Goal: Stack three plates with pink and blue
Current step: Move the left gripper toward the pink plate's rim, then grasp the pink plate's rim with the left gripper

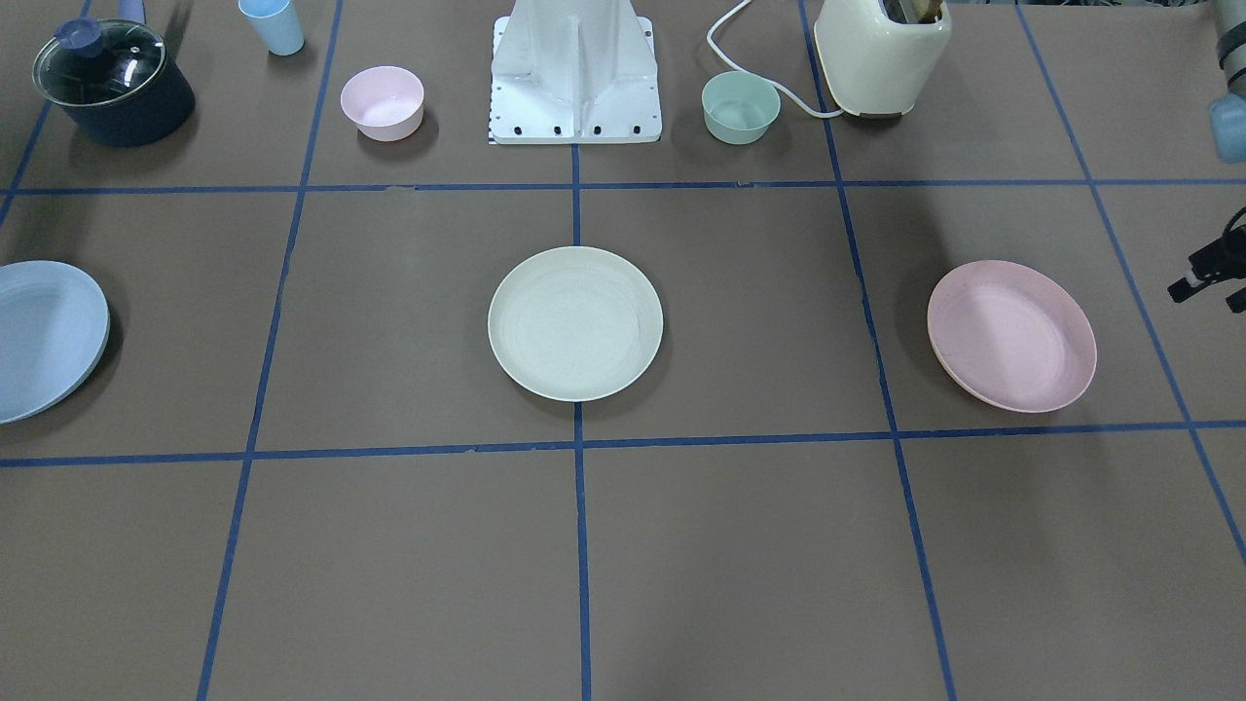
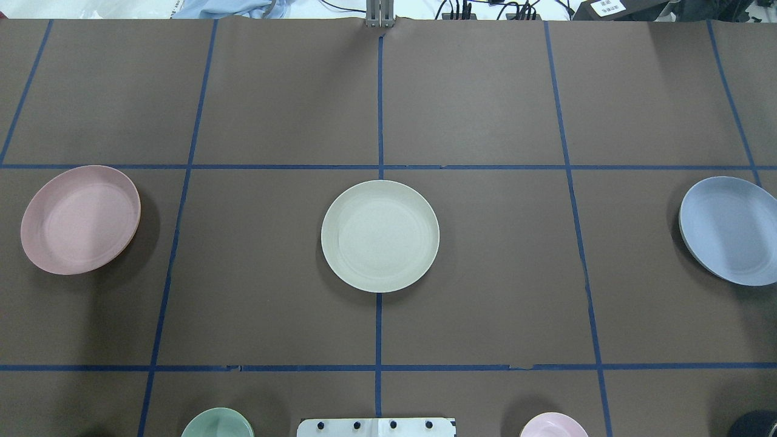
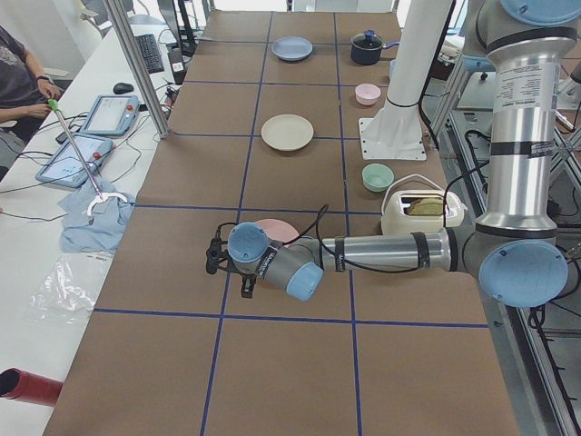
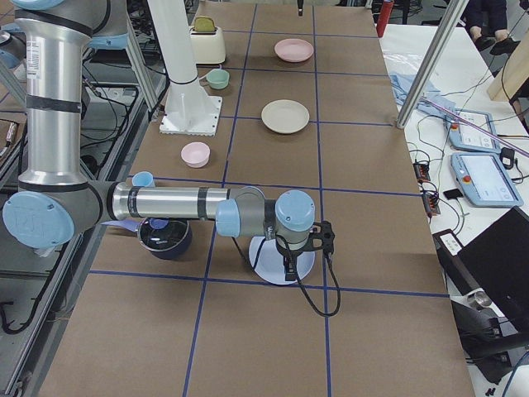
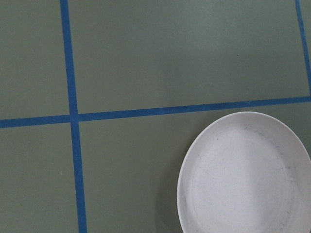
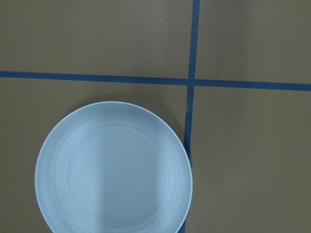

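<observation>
The cream-white plate (image 1: 574, 323) lies at the table's middle, also in the overhead view (image 2: 380, 235). The pale pink plate (image 1: 1010, 335) lies on my left side (image 2: 80, 219) and fills the lower right of the left wrist view (image 5: 248, 174). The pale blue plate (image 1: 44, 339) lies on my right side (image 2: 728, 230), directly below the right wrist camera (image 6: 114, 167). My left gripper (image 3: 216, 256) hovers just beyond the pink plate's outer side. My right gripper (image 4: 288, 263) hangs over the blue plate. No fingers show in either wrist view, but both grippers are open.
Near the robot base (image 1: 574, 78) stand a small pink bowl (image 1: 383, 102), a mint-green bowl (image 1: 740, 107), a cream toaster (image 1: 881, 54), a blue cup (image 1: 273, 24) and a dark pot with a glass lid (image 1: 112, 83). Blue tape lines grid the brown table.
</observation>
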`<state>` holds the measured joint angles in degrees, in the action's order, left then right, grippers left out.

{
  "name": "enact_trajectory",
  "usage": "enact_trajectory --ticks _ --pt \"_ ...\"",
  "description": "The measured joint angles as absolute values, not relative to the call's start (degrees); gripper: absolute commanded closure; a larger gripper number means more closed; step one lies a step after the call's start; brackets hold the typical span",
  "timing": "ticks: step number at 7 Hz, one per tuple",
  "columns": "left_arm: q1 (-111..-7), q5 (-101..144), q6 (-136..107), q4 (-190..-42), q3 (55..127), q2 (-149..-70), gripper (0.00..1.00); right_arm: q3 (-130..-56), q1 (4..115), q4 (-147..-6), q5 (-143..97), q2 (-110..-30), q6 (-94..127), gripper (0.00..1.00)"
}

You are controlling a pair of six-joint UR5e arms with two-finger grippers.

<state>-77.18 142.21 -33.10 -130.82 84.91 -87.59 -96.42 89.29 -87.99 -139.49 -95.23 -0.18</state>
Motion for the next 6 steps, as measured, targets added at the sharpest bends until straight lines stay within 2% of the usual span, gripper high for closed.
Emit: enact_trajectory --ticks 3,4,5,6 --pt "-68.3 131.9 -45.9 -140.0 84.1 -86.8 0.01 -95.6 89.1 -87.6 -139.2 -95.3 -0.2 0.0" --pt "-65.8 129.2 -46.5 -140.7 83.6 -86.8 0.07 -95.5 89.0 -87.6 -139.2 -95.3 -0.2 0.0" --pt "-63.8 127.9 -46.7 -141.2 83.3 -86.8 0.14 -95.5 88.9 -87.6 -139.1 -95.3 -0.2 0.0" --pt "-62.2 127.2 -46.7 -141.4 82.9 -86.8 0.37 -95.5 88.7 -87.6 -139.1 -95.3 -0.2 0.0"
